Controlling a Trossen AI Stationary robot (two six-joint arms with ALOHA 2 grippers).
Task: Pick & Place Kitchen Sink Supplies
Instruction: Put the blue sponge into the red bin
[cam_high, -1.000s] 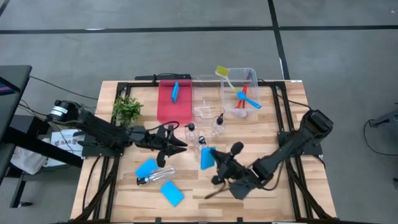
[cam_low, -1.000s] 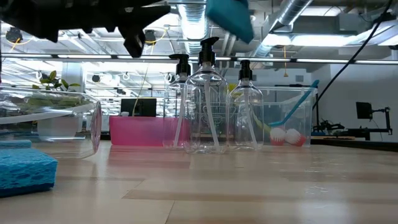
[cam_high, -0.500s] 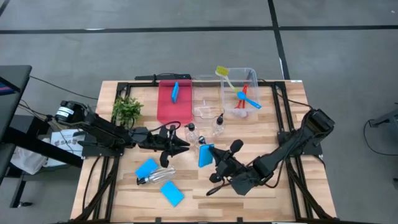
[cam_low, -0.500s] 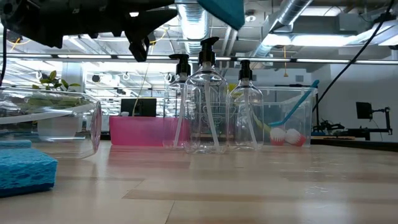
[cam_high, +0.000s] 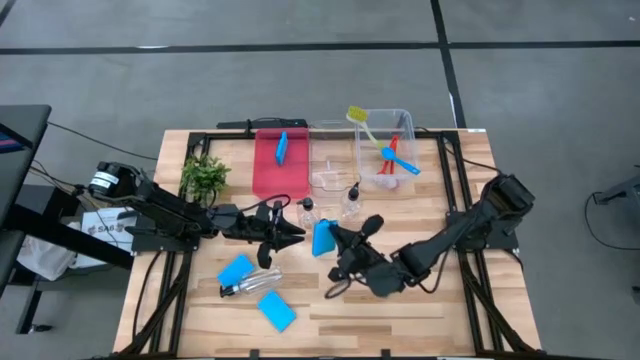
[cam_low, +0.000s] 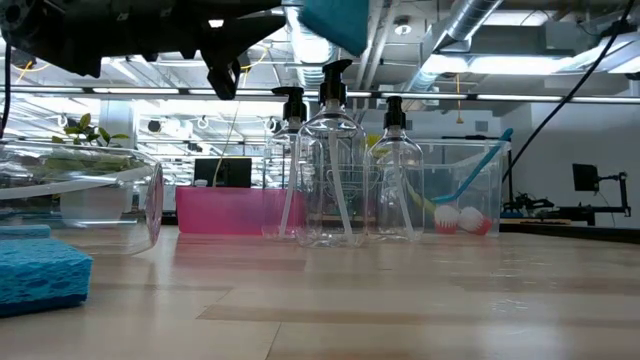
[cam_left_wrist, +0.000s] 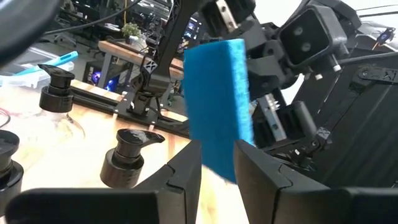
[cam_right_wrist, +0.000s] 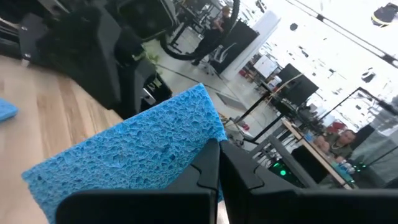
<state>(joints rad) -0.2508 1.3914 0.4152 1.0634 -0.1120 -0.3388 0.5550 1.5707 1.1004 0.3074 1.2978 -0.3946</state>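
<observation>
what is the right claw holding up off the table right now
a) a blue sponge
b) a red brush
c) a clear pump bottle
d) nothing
a: the right claw is shut on a blue sponge, held in the air near the pump bottles at mid table; its wrist view shows the sponge pinched between its fingers.

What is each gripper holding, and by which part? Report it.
The right gripper pinches a blue sponge by one edge, raised above the table. The left gripper is open, holding nothing.
</observation>
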